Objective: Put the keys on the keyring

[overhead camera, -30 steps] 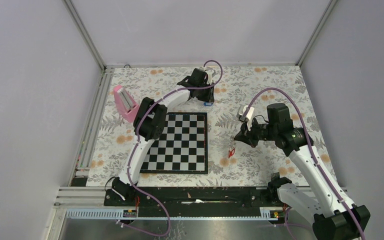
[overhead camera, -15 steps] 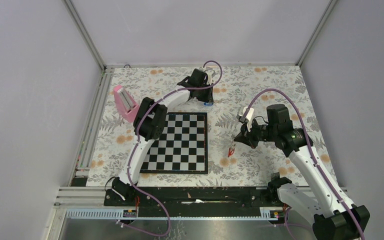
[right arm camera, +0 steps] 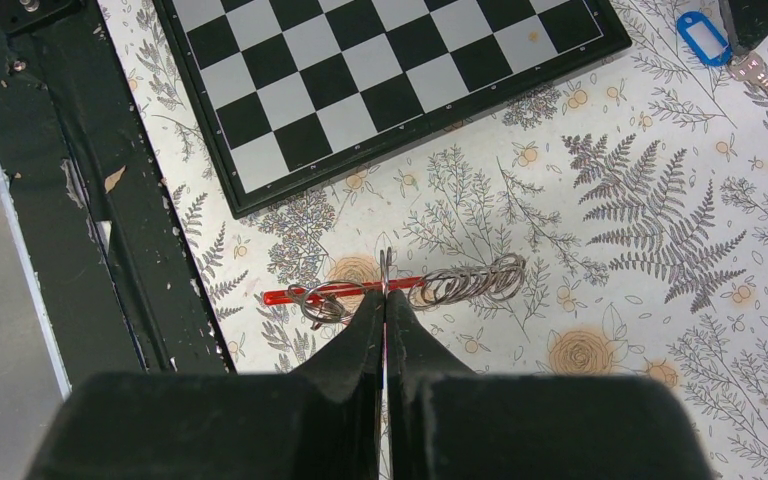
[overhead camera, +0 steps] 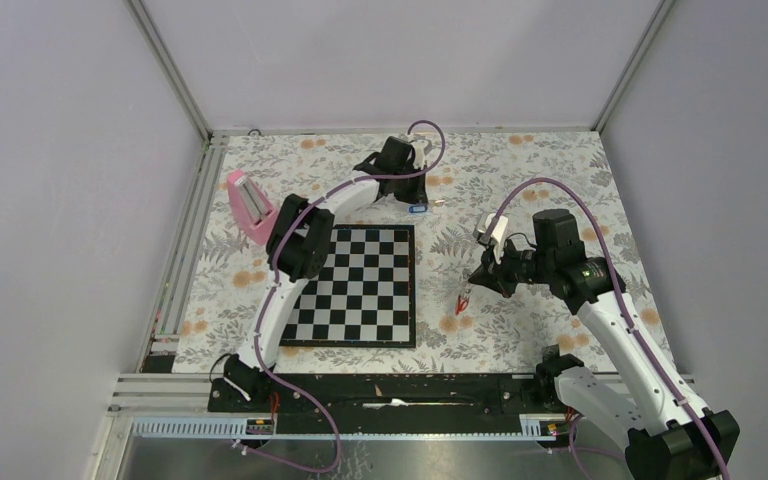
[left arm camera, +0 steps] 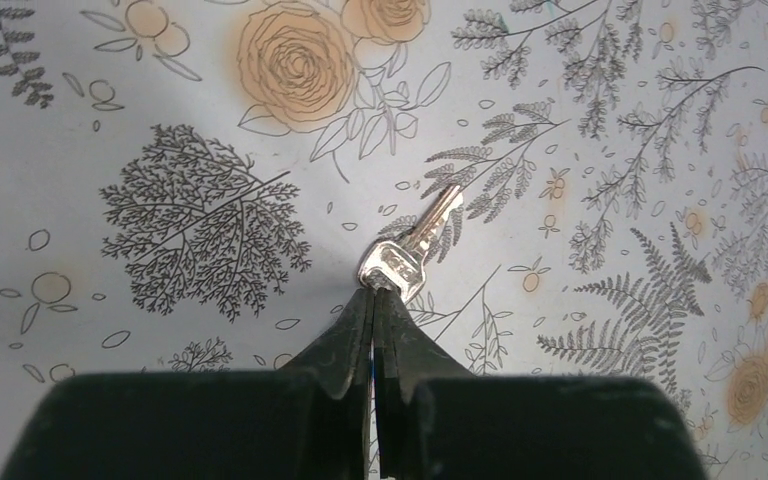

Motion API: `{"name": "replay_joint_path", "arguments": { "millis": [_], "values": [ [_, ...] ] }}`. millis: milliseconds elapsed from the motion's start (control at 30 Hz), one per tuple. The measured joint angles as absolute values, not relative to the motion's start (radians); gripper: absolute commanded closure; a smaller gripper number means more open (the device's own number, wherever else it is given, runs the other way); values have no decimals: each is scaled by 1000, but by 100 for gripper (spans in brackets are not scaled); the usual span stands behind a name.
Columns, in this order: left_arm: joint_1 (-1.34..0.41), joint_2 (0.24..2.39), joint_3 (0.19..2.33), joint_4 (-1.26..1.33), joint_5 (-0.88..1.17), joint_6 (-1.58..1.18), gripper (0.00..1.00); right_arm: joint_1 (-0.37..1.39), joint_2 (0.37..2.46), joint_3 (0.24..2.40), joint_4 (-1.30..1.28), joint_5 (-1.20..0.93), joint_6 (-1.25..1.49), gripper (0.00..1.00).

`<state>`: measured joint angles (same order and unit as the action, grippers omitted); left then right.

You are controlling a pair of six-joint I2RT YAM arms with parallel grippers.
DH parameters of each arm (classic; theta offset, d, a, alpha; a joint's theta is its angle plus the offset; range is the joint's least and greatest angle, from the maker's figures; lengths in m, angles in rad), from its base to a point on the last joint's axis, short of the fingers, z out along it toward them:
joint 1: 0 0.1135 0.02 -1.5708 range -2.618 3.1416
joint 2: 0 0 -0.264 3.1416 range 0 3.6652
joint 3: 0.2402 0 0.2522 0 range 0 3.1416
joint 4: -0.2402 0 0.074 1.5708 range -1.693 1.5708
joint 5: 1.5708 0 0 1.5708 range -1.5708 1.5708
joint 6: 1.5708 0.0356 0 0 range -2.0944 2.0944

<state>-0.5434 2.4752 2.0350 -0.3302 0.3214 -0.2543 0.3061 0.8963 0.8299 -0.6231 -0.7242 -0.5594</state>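
My left gripper (left arm camera: 373,292) is shut on the head of a silver key (left arm camera: 410,250); its blade points up and to the right over the floral mat. That key's blue tag (right arm camera: 703,38) lies beside the gripper and also shows in the top view (overhead camera: 417,209). My right gripper (right arm camera: 384,295) is shut on the thin keyring (right arm camera: 384,265), seen edge-on. A red strip (right arm camera: 310,294) and a bunch of wire rings (right arm camera: 470,281) hang on it. I cannot tell whether the red strip is the fob or the red key tag. In the top view it shows red (overhead camera: 461,300) below the right gripper (overhead camera: 475,278).
The chessboard (overhead camera: 355,285) lies between the arms, and its corner is near the right gripper (right arm camera: 360,90). A pink wedge block (overhead camera: 250,207) stands at the left edge of the mat. The black front rail (right arm camera: 80,200) runs near the keyring.
The key's blade now sticks out to the right of the blue tag under the left gripper. The right gripper and its red piece have stayed in place.
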Motion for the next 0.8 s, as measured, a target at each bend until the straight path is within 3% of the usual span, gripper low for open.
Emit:
{"name": "replay_joint_path", "arguments": {
  "millis": [233, 800],
  "values": [
    [-543, 2397, 1933, -283, 403, -192, 100, 306, 897, 830, -623, -717, -559, 100],
    [-543, 1961, 1451, -96, 790, 124, 100, 305, 908, 836, -620, -699, -548, 100]
  ]
}}
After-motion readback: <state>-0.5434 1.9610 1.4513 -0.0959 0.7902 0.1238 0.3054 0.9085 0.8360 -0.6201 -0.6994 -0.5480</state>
